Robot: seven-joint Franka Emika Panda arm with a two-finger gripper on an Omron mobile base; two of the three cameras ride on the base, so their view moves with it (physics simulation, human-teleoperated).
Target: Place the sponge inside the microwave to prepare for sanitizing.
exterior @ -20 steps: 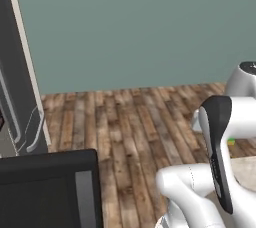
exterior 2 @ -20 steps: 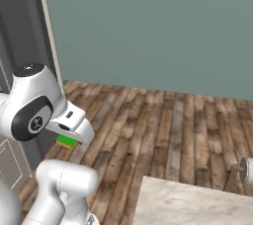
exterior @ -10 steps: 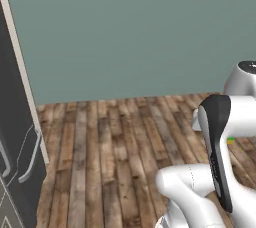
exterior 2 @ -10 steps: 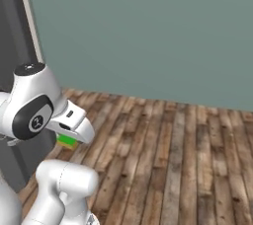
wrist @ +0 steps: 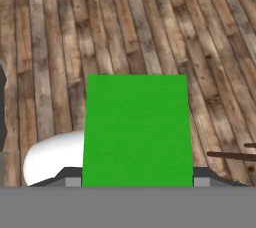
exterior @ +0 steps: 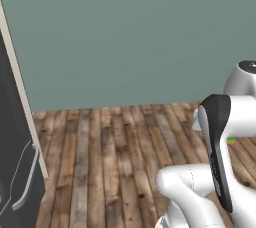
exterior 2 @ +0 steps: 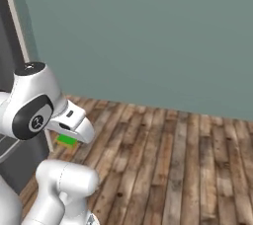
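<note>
Green sponge [wrist: 137, 129] fills the hand view's middle, pinched in the gripper [wrist: 137, 182]; fingertips mostly covered by it. Right base view: sponge edge [exterior 2: 66, 140] peeks under the wrist. Wooden floor [wrist: 60, 32] below. Dark appliance [exterior: 15, 172] cut off at left.

Sponge [wrist: 137, 129] in the gripper [wrist: 137, 183] — above plank floor [wrist: 50, 47], wall [exterior: 130, 37] behind

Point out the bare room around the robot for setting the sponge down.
Free: the wooden floor between the teal wall and the robot. Crowded: the left side, by the dark appliance. The sponge sits in the gripper, above bare planks.
</note>
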